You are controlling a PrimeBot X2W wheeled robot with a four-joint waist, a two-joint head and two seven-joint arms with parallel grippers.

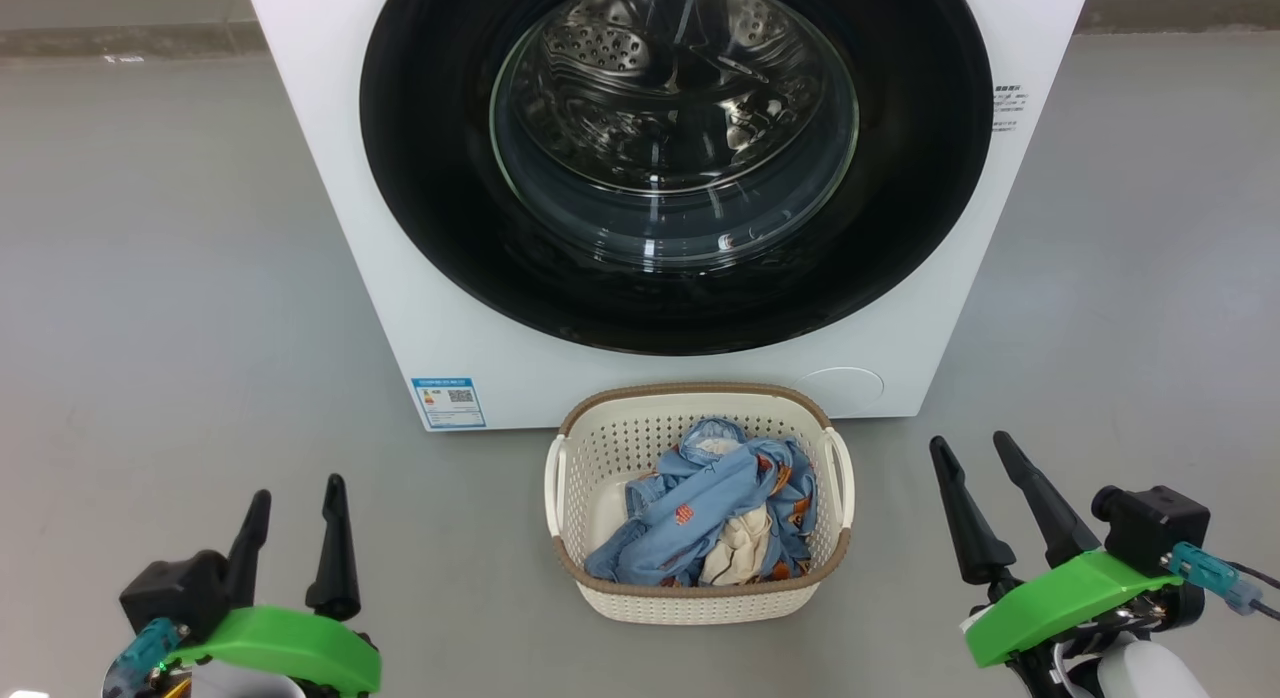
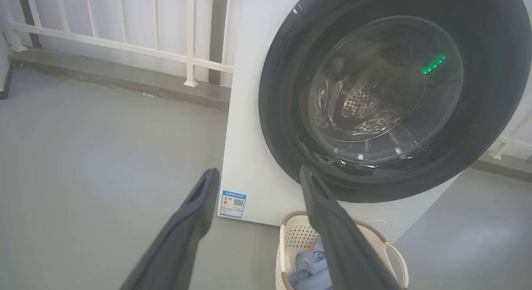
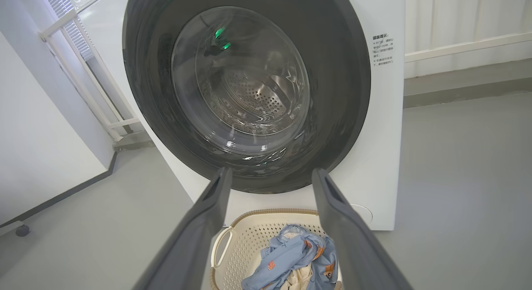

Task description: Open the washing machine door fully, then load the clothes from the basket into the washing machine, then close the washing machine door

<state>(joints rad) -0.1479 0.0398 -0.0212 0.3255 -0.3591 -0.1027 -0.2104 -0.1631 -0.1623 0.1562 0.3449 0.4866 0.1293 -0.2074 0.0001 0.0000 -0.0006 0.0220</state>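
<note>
Finds the washing machine door [image 1: 676, 313] shut flush in the front of the white washing machine [image 1: 400, 318], steel drum visible through its glass. Finds the clothes [image 1: 700, 508] heaped inside the basket [image 1: 610, 438], which stands on the grey floor [image 1: 180, 278] just before the machine's lower edge. Sees left claw [image 1: 298, 490] and right claw [image 1: 968, 441] either side of the basket, well apart from it, fingers spread, holding nothing.

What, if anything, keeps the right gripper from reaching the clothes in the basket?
Probably nothing, so yes: the right gripper is open and empty, the clothes lie uncovered in the basket, and only floor lies between.
</note>
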